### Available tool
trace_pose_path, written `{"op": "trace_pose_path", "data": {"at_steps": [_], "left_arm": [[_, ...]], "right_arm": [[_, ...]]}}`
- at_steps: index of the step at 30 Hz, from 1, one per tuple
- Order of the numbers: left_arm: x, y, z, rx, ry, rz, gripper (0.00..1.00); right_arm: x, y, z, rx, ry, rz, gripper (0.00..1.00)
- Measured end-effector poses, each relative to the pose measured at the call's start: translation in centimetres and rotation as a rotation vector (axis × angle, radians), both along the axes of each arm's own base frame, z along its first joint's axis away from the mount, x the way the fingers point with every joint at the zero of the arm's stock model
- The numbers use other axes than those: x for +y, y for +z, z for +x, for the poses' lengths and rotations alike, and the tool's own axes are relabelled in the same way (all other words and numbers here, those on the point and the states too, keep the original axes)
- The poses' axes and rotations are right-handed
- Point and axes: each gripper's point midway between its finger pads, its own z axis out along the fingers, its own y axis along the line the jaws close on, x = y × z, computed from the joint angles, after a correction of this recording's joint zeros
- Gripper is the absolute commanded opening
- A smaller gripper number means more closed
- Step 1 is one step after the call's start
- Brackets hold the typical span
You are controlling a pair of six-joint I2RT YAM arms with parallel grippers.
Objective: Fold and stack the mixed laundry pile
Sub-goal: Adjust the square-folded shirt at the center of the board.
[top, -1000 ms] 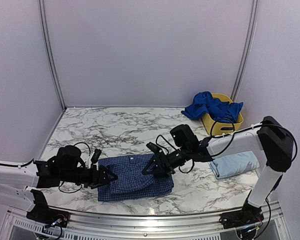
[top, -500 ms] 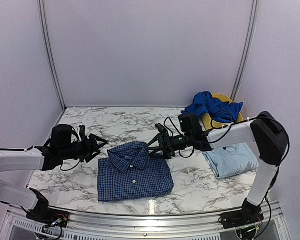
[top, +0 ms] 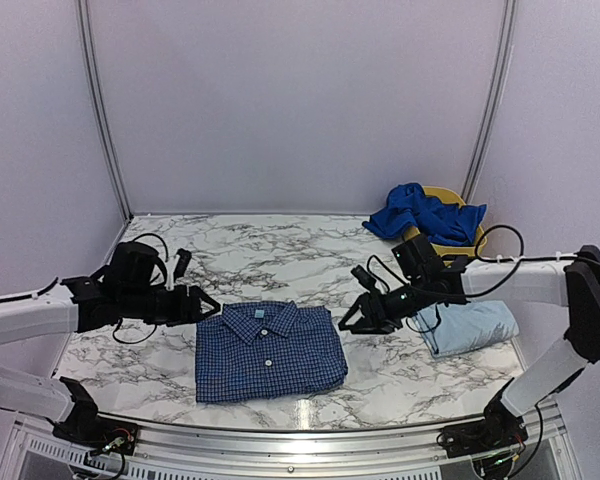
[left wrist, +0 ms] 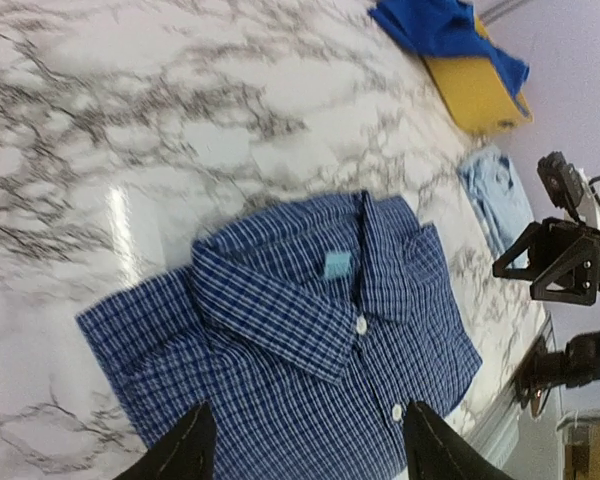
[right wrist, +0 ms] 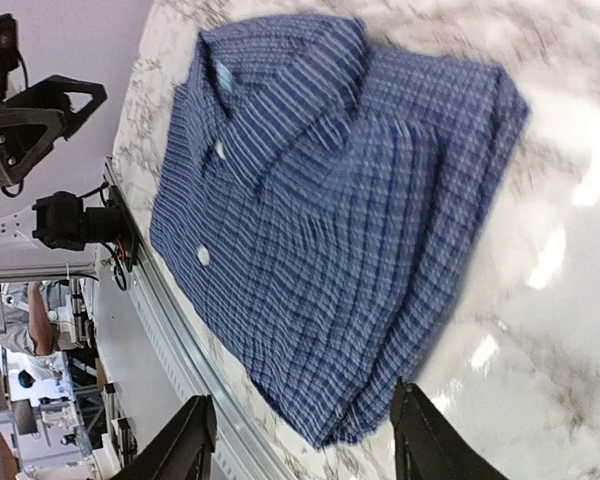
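Near table edge (top: 400, 400), folded check shirt (top: 268, 352) (room beyond).

This looks like a robotics lab — a test booth. Plain pale wall panels (top: 300, 100) close round a marble-patterned table (top: 270, 250), with an aluminium rail (top: 300, 446) at its near edge.

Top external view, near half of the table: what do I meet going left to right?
left gripper → navy check shirt → right gripper → folded pale blue T-shirt

Right tool (top: 353, 318) withdrawn rightward off checked shirt (top: 268, 352), left tool (top: 206, 306) eased toward the table's far side
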Motion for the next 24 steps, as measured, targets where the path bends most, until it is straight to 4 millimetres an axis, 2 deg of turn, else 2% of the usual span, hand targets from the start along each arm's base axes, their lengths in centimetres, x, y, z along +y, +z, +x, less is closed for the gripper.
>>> {"op": "trace_pose_path", "data": {"at_steps": [2,5,8,11,14,19,24], "left_arm": [[-2.6,-1.0,-1.8,0.026,-0.132,0.063,0.57],[-6.4,-2.1,-3.5,0.049,-0.290,0.137,0.53],[-8.8,-3.5,-3.9,0.074,-0.363,0.187,0.50],[-10.0,-4.9,-2.8,0.098,-0.374,0.232,0.50],[-11.0,-5.6,-1.5,0.101,-0.370,0.258,0.51],[-11.9,-6.8,-0.1,0.103,-0.362,0.295,0.51],[-12.0,-8.3,0.3,0.121,-0.357,0.329,0.51]], "right_arm": [[-1.7,-1.9,-2.7,0.062,0.005,-0.041,0.52],[-3.1,-2.9,-6.0,0.117,0.021,-0.044,0.50],[-2.8,-3.4,-8.2,0.138,0.061,-0.037,0.48],[-1.4,-3.6,-9.8,0.122,0.124,-0.027,0.47],[-0.4,-4.0,-10.3,0.088,0.160,-0.017,0.52],[0.3,-5.5,-9.7,0.033,0.181,-0.040,0.61],[0.9,-7.0,-9.2,-0.011,0.213,-0.086,0.59]]}}
